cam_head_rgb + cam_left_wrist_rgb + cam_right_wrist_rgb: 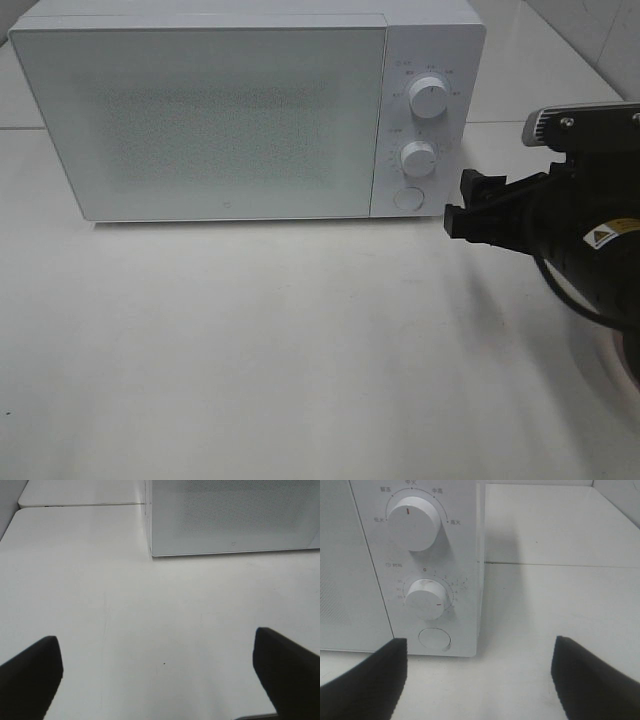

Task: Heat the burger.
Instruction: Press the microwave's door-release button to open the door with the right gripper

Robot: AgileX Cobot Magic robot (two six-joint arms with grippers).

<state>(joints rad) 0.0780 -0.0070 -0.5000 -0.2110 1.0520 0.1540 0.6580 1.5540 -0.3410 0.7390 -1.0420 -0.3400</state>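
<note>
Beside the control panel [425, 120] of the microwave [245, 110], your right gripper [462, 205] stands wide and empty, and so does the left gripper [157, 675], over the table [250, 350]. The burger shows nowhere (perhaps behind the shut door [200, 150]). Expect it soft, squashy — hold the bun's sides lightly.

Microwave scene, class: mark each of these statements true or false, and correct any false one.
1. The microwave door is shut. True.
2. An upper knob and a lower knob sit above a round button. True.
3. The right gripper grips the lower knob. False: it is open, touches no knob and holds nothing.
4. A burger lies on the table before the microwave. False: no burger shows in any view.
5. The left gripper is open above the table. True.
</note>
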